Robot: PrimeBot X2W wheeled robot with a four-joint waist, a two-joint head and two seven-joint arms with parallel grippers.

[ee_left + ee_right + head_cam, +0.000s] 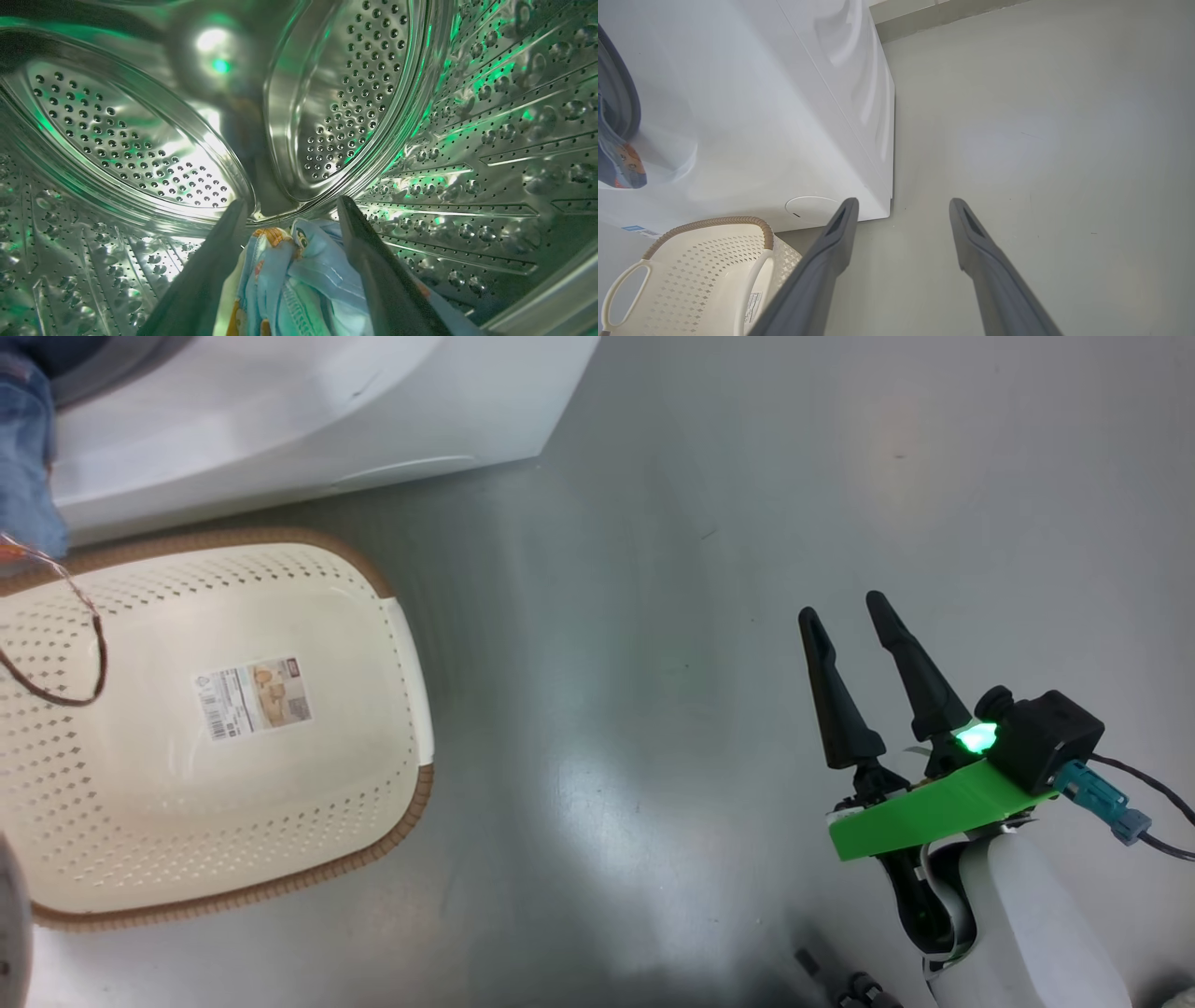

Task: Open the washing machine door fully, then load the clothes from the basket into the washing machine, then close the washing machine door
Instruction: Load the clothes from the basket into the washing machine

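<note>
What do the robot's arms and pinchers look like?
The right gripper has two long, pointy black fingers on a bright green plate, with a glowing green light, a black box with a teal plug, and a white forearm. The left gripper has dark grey fingers.

A smooth grey floor (709, 616), softly glossy with a few faint scuffs and specks, runs back to a darker skirting strip (915, 22) at its far edge.

readable text: none | basket (112, 821) floor: sticker (252, 698) with barcode stripes and a small picture, print too small to read | washing machine (761, 116) near lower front corner: blue label (633, 228), lettering too small to read
</note>
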